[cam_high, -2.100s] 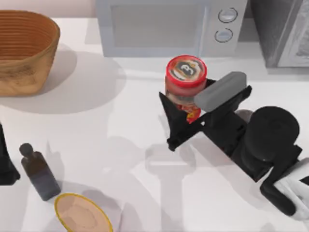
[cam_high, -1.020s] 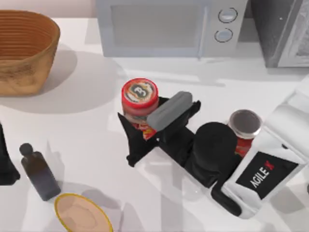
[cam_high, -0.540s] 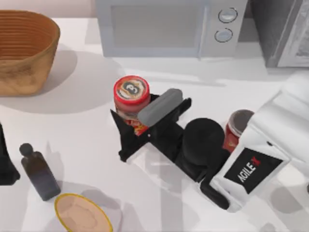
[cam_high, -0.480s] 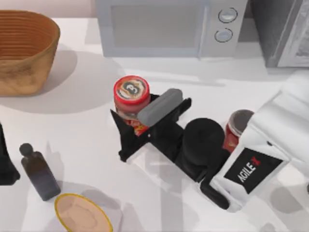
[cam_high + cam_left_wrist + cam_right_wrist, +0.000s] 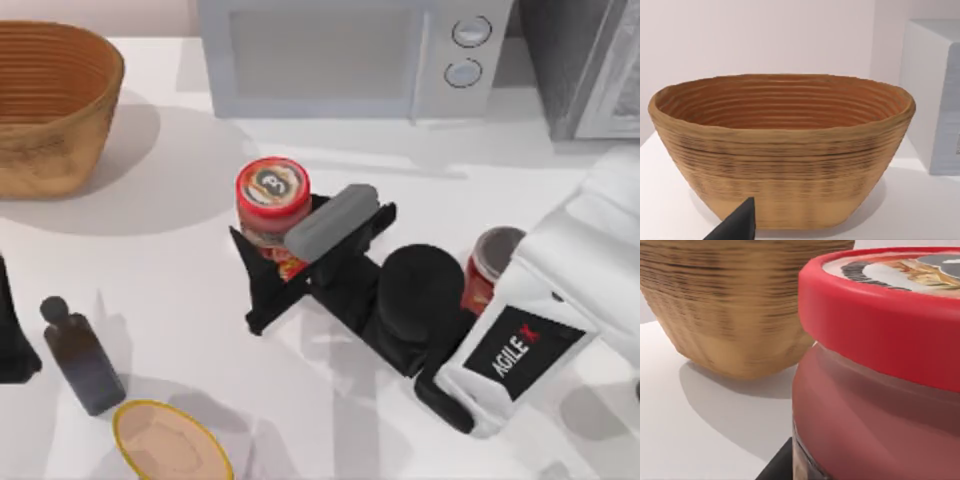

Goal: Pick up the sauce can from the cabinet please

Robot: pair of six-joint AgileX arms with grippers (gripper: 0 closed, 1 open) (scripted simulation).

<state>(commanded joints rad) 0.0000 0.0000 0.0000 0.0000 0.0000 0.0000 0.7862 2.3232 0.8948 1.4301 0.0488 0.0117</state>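
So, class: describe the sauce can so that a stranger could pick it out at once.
Start at the white microwave at the table's back. In front of it, between the right gripper's black jaws, stands the small red-orange sauce can. Its red-rimmed top bears a round emblem; the red jar nearby has a plain grey lid.

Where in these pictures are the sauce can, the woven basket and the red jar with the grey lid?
sauce can (image 5: 272,187): top view, on its emblem top.
basket (image 5: 785,150): left wrist view, on its outer wall.
red jar (image 5: 497,250): top view, on its grey lid.
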